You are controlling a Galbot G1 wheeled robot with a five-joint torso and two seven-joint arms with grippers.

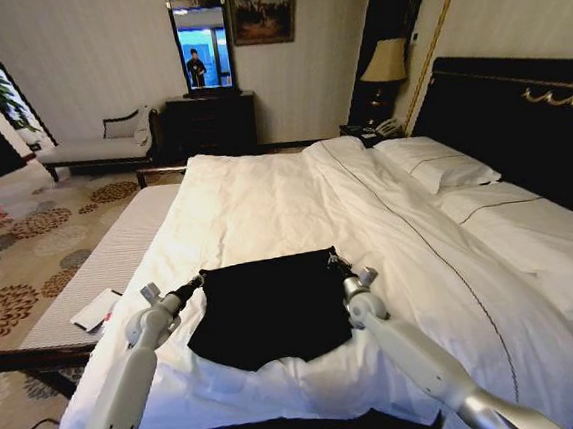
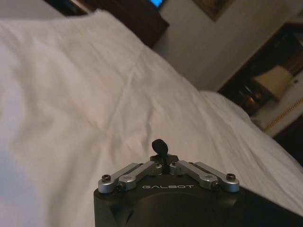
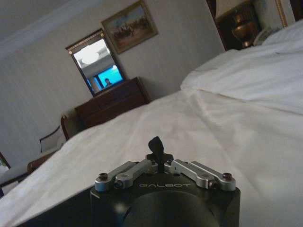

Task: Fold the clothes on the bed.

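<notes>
Both arms reach out from the robot onto the near end of the bed (image 1: pixel 294 189). Between them lies a pair of black shorts, spread on the white duvet. At its far left corner the left gripper (image 1: pixel 198 279) is clenched on the cloth; at the far right corner the right gripper (image 1: pixel 335 261) pinches it likewise. Beyond them the pillows (image 1: pixel 443 166) rest against the headboard (image 1: pixel 519 114).

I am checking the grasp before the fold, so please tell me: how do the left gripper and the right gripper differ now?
The left gripper holds the far left corner of the shorts; the right gripper holds their far right corner. The left one sits nearer the bed edge, the right one farther in. Both are shut on black cloth.
</notes>
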